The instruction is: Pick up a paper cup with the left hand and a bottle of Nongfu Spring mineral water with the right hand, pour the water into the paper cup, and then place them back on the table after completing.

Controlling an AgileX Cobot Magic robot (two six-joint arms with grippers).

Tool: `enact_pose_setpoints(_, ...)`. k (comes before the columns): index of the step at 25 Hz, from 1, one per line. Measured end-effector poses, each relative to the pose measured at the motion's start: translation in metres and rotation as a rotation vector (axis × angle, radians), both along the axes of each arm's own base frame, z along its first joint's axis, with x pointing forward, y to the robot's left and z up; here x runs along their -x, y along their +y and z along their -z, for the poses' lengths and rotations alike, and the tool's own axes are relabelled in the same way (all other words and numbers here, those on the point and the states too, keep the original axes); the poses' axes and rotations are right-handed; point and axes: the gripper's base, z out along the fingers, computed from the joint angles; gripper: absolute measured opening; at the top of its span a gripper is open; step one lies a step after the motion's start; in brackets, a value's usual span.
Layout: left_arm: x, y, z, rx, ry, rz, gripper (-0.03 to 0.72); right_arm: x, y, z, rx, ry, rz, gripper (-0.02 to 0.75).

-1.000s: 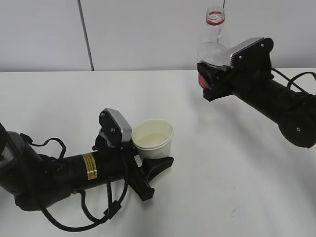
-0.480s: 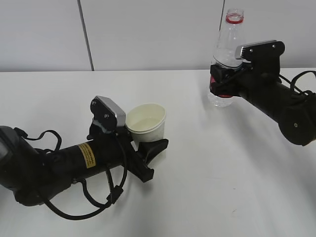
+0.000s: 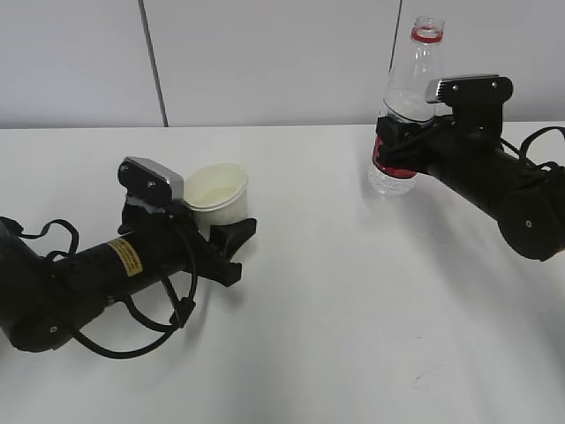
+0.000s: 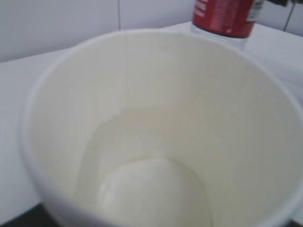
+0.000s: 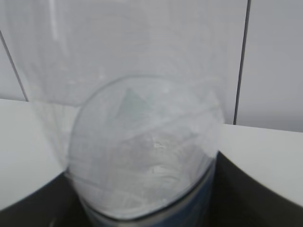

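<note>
Bottle point(image 3: 403, 115) upright in right end effector point(image 3: 397, 150).

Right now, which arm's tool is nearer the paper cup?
Left. The left tool holds the paper cup near the table's left side; the right tool is far off to the right, gripping the bottle.
</note>
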Motion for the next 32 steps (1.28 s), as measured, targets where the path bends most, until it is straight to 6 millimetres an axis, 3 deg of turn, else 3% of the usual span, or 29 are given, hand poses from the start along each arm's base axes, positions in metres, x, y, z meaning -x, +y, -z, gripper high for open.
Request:
enact_pose_setpoints(17, -0.038, 0.086, -0.001, -0.024, -0.015, -0.267, 0.379, 0.000, 0.000, 0.003, -0.014, 0.034, 0.005, 0.416)
enact_pose_setpoints(26, -0.066, 0.092, -0.011, -0.046, -0.047, -0.304, 0.379, 0.000, 0.000, 0.003, -0.014, 0.034, 0.005, 0.412)
enact_pose_setpoints(32, -0.077, 0.090, 0.005, -0.054, -0.026, -0.307, 0.379, 0.000, 0.000, 0.003, -0.014, 0.034, 0.005, 0.412)
